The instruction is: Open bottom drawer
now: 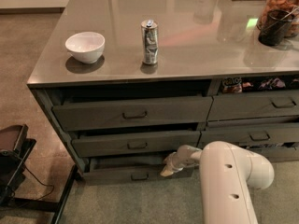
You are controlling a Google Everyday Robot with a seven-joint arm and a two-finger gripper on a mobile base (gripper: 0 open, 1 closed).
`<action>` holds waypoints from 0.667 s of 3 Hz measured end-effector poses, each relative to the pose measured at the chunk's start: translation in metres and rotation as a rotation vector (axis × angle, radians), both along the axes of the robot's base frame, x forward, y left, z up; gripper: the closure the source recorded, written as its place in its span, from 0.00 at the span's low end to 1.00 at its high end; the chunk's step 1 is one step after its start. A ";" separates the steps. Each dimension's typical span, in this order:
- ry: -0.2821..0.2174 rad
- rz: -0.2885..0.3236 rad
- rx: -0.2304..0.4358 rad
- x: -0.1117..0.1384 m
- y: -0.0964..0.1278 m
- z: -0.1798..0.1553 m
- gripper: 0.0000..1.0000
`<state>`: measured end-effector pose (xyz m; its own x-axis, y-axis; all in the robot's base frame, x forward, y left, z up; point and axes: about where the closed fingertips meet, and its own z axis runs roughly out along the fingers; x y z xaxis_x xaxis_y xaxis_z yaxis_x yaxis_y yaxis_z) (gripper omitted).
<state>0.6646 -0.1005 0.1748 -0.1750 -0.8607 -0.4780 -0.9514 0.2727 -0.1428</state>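
The bottom drawer (112, 174) is the slim dark grey-green front at the foot of the left stack, with a small loop handle (139, 176) at its centre. It stands slightly out from the cabinet, with a dark gap above it. My gripper (166, 170) is at the drawer's upper right edge, to the right of the handle, on the end of my white arm (229, 181), which comes in from the lower right. The two taller drawers above, the top one (133, 112) and the middle one (135, 143), also stand a little ajar.
On the grey countertop (196, 55) stand a white bowl (85, 45), a silver can (149, 42) and a dark jar (280, 13) at the far right. A second drawer stack (254, 106) is to the right. A black stand (14, 171) sits on the floor at the left.
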 end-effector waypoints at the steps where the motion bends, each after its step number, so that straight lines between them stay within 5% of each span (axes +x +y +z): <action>1: 0.000 0.000 0.000 0.000 0.000 0.000 0.82; 2: 0.014 0.019 -0.006 -0.003 0.001 -0.001 0.51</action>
<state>0.6611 -0.0994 0.1738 -0.1659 -0.8665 -0.4708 -0.9583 0.2543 -0.1304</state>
